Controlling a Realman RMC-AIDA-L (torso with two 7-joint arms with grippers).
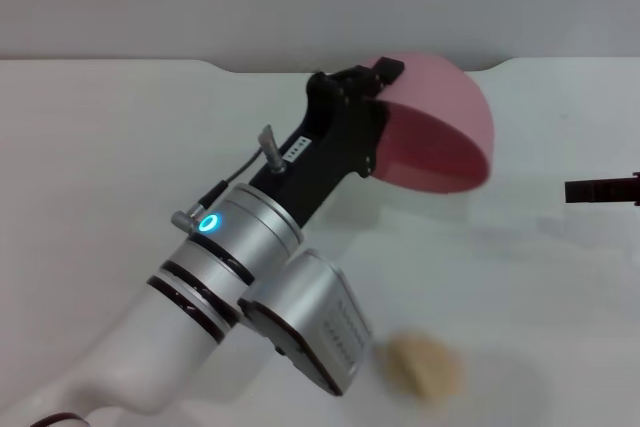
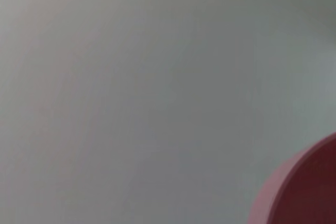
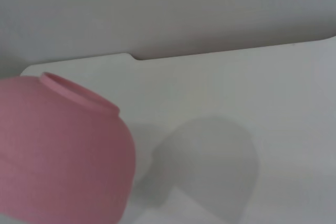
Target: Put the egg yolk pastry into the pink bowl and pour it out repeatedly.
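My left gripper (image 1: 378,97) is shut on the rim of the pink bowl (image 1: 440,127) and holds it tipped over in the air, mouth facing down and toward me, above the white table. The bowl also shows in the left wrist view (image 2: 304,192) and in the right wrist view (image 3: 58,156), bottom side up. The egg yolk pastry (image 1: 428,365), a small pale tan bun, is in motion over the table near the front edge, below and in front of the bowl. My right gripper (image 1: 600,190) shows only as a dark tip at the far right edge.
The white table (image 1: 120,147) ends at a grey wall at the back, with a notch in its far edge. My left arm's silver and white body (image 1: 230,277) covers the front left of the table.
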